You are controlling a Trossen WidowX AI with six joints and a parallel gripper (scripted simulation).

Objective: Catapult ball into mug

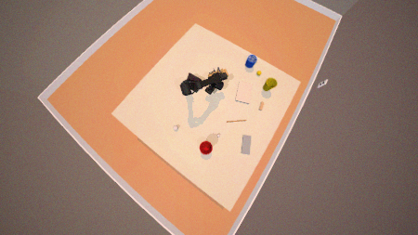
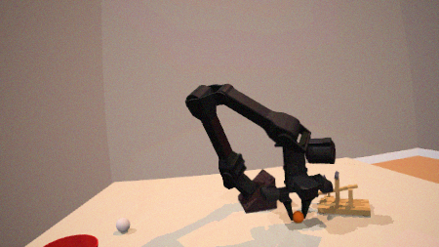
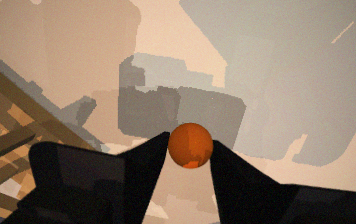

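Wrist: orange ball (image 3: 190, 145), round, directionless.

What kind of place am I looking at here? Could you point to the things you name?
Probably a robotics lab or test area: a black robot arm (image 2: 249, 110) works on a pale tabletop (image 1: 158, 108) (image 2: 161, 196), with a small wooden catapult (image 2: 348, 207) and coloured mugs, one blue (image 1: 251, 61), set out as if for a trial.

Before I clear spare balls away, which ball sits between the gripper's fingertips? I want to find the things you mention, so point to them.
The orange ball (image 2: 298, 217) (image 3: 190, 145), between the black fingertips; the white ball (image 1: 176, 128) (image 2: 123, 225) and small yellow ball (image 1: 259, 72) lie well away.
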